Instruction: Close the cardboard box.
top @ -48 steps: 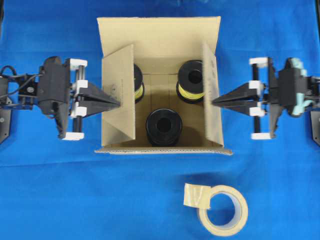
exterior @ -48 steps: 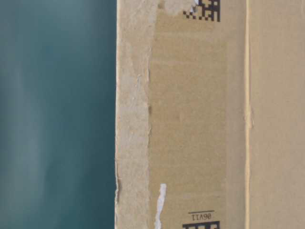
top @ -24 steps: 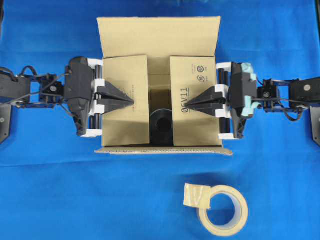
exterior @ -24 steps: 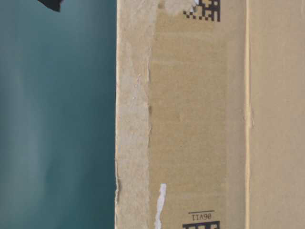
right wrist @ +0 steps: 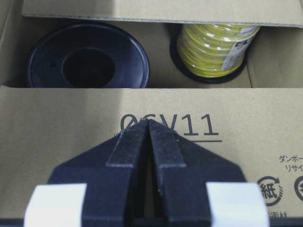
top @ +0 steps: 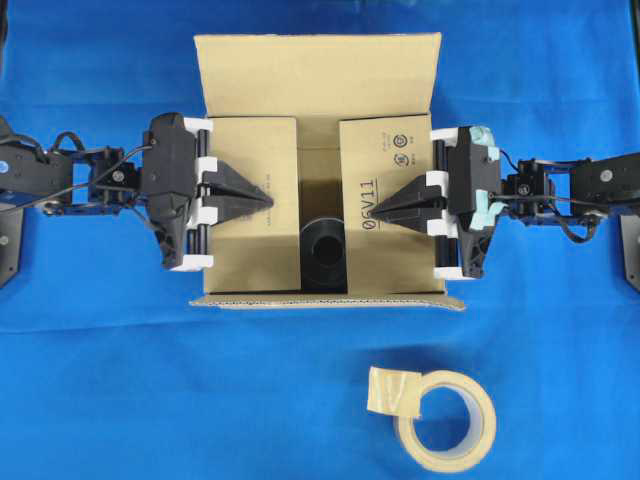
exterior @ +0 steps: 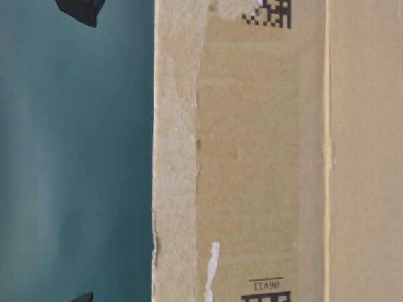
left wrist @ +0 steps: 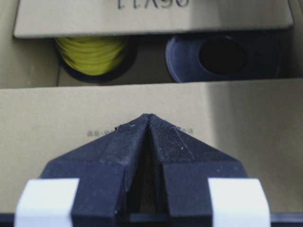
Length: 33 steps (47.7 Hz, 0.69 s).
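Observation:
The cardboard box (top: 318, 70) stands mid-table with its far flap upright and its near flap down. Its left flap (top: 250, 255) and right flap (top: 395, 255) lie folded flat over the opening, a gap between them. My left gripper (top: 268, 198) is shut with its tip resting on the left flap (left wrist: 71, 123). My right gripper (top: 366, 212) is shut too, its tip on the right flap (right wrist: 57, 123) printed "06V11". Through the gap show a black spool (top: 323, 252) and a yellow wire spool (right wrist: 215, 45). The table-level view is mostly filled by the box wall (exterior: 264, 151).
A beige tape roll (top: 440, 415) lies on the blue cloth in front of the box, right of centre. Both arms stretch in from the sides at box-top height. A dark arm part (exterior: 79, 9) shows at the top left of the table-level view.
Both side flaps went from upright to folded flat as the grippers pushed inward. In the last half second both grippers crept slightly further toward the middle.

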Each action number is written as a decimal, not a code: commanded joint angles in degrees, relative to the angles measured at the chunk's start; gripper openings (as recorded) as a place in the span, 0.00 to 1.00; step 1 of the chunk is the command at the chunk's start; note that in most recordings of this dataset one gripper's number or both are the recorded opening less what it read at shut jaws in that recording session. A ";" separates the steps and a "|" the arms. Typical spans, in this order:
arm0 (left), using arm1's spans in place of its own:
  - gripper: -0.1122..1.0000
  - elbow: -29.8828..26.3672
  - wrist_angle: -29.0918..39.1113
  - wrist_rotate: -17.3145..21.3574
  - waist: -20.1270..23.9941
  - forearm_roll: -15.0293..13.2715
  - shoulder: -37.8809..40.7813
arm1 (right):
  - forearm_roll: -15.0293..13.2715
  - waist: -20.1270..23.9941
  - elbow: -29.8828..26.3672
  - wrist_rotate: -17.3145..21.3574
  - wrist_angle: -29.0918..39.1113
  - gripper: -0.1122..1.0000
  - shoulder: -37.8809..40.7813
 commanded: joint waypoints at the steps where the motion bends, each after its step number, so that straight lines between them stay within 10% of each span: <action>1: 0.10 -2.46 -1.14 0.09 1.14 0.00 0.44 | 0.18 0.00 -1.14 0.09 -0.09 0.11 -0.44; 33: 0.10 -20.13 -0.88 7.56 11.25 0.00 13.45 | 0.18 0.53 -1.49 0.00 -0.09 0.11 -0.35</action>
